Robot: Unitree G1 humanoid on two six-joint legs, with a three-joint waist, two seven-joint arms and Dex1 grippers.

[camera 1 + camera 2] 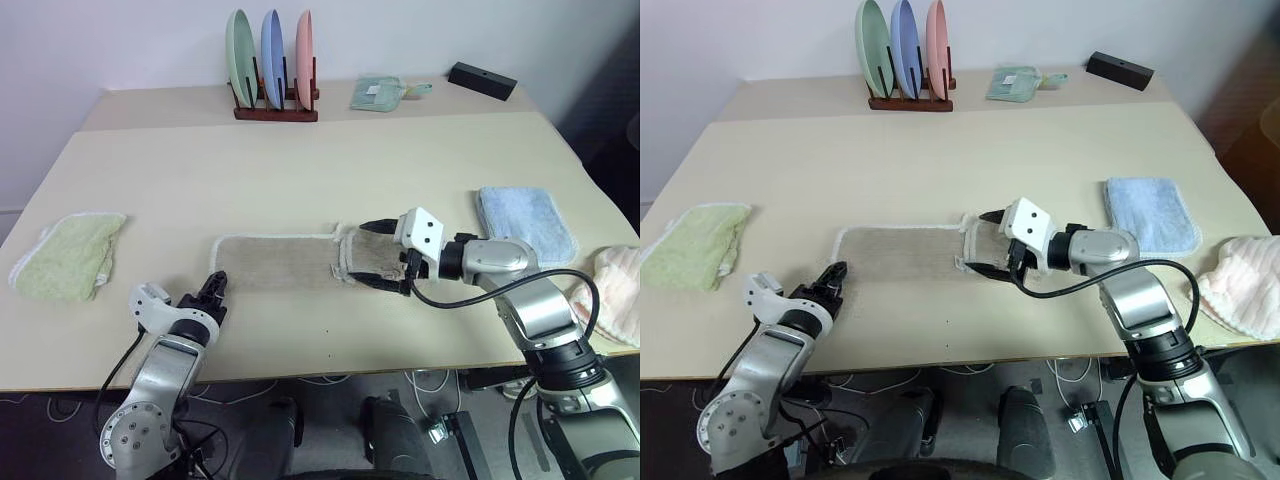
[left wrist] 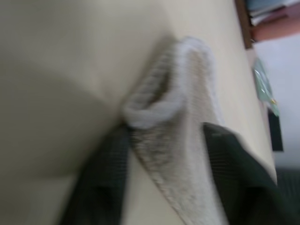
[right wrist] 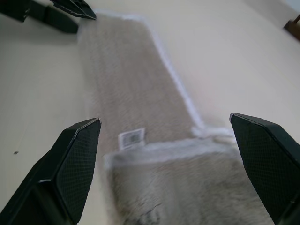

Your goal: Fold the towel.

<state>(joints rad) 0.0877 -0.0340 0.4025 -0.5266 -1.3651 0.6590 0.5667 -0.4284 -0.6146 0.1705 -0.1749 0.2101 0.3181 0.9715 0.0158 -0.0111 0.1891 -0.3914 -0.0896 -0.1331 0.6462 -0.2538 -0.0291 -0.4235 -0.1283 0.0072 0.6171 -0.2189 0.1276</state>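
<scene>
The towel (image 1: 285, 262) lies as a long strip near the table's (image 1: 300, 170) front edge. The right gripper (image 1: 388, 255) straddles the folded-over end, jaws wide, gripping nothing; the left gripper (image 1: 212, 291) is closing on the other end's corner, probably to lift it across.

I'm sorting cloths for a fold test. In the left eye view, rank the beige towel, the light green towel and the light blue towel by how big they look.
1. beige towel, longest strip.
2. light green towel, somewhat bigger than the light blue one.
3. light blue towel.
</scene>
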